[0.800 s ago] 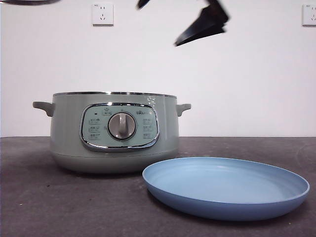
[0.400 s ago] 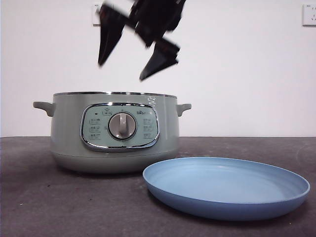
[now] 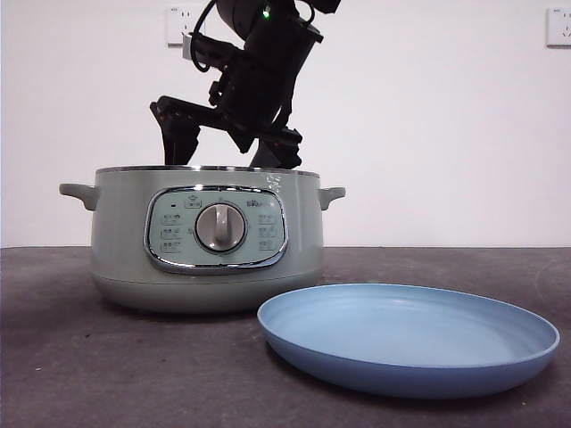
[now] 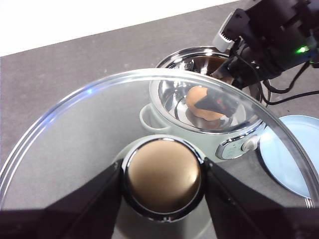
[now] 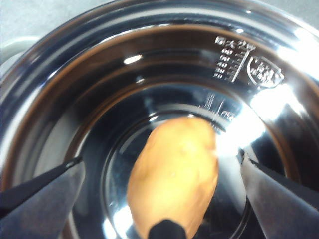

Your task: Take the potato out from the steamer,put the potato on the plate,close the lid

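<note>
While the left tool (image 4: 162, 199) stays out of the front view, it pinches the pale round knob of the domed glass lid with chrome rim (image 4: 65, 119), holding it off to the side of the pot and clear of the opening.

Right tool (image 3: 234, 150): jaws spread wide, tips at or just inside the rim of the round sage-green electric steamer (image 3: 120, 241). Its wrist view looks straight down into the shiny metal bowl, one jaw to each side of the target.

Oval orange-brown potato with matte skin (image 5: 174, 174): lies on the floor of the steamer bowl, between the two spread jaws, untouched. Also glimpsed through the lid glass from the left wrist camera.

Wide shallow light-blue plate (image 3: 410, 374): on the dark tabletop (image 3: 53, 357), just in front of and beside the steamer, nothing on it.

Step in hand, as judged: reach for the potato; first part of the task, nothing placed yet.

Next move likely calls for:
- more descent, so the jaws bracket the potato across its narrow width;
- closing firmly but not crushing; rounded skin may roll on the slick metal;
- a straight lift clear of the rim before swinging to the plate.

Lid goes back on last.
</note>
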Robot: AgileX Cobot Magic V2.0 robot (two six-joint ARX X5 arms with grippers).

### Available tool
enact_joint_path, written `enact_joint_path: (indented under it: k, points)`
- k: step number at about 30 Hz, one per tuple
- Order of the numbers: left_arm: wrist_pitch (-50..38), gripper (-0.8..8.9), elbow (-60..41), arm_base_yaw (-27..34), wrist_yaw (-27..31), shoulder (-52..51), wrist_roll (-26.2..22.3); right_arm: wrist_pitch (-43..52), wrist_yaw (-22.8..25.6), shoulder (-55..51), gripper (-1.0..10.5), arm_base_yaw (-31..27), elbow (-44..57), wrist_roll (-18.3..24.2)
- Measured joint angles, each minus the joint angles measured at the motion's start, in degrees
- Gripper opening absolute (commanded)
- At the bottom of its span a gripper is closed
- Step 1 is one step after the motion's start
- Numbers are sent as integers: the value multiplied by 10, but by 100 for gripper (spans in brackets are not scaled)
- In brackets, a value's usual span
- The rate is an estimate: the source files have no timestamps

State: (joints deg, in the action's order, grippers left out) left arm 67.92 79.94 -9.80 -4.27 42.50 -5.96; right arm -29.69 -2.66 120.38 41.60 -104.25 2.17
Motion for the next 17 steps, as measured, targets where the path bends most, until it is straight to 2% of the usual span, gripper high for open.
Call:
enact_joint_path:
  k: [9,11,13,17]
  points:
    - [0,-9,0,0,-4,0,0,14,14,30,624,0,-2,0]
    - [0,-9,0,0,-4,0,0,9,16,30,562,0,-2,0]
    - [0,-9,0,0,-4,0,0,6,18,30,556,0,-2,-2]
    - [0,-9,0,0,-4,0,0,-3,21,33,385,0,-2,-11]
